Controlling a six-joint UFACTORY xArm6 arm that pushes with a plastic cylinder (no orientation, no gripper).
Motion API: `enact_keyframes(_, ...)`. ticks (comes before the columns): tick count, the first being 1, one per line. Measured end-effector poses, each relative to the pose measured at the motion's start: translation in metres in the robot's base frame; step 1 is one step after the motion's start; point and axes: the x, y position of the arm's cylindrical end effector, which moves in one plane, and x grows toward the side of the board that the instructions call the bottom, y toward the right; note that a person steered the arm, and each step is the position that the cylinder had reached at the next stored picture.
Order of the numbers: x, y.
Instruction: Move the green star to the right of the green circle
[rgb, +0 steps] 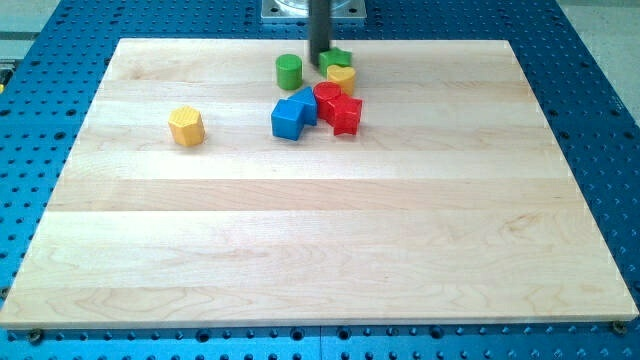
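In the camera view, a pale wooden board (300, 230) with visible grain is seen lying on a blue perforated table (600, 120). The green circle (289, 71), a smooth short cylinder, is taken as landmark. Just to its right, the dark straight rod is seen ending in my tip (320, 62); no fingers are carried, so nothing can be gripped. The green star (338, 58) is found immediately right of the tip, touching it, with a yellow heart (341, 77) against it. Below-right of the circle, a red cylinder (326, 96), red star (346, 115) and two blue blocks (293, 115) are clustered. Far left, a yellow hexagon (186, 126) stands alone.
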Motion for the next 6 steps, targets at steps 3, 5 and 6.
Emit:
enact_keyframes(3,0.019,0.094)
enact_keyframes(5,0.045,0.033)
enact_keyframes(6,0.075,0.013)
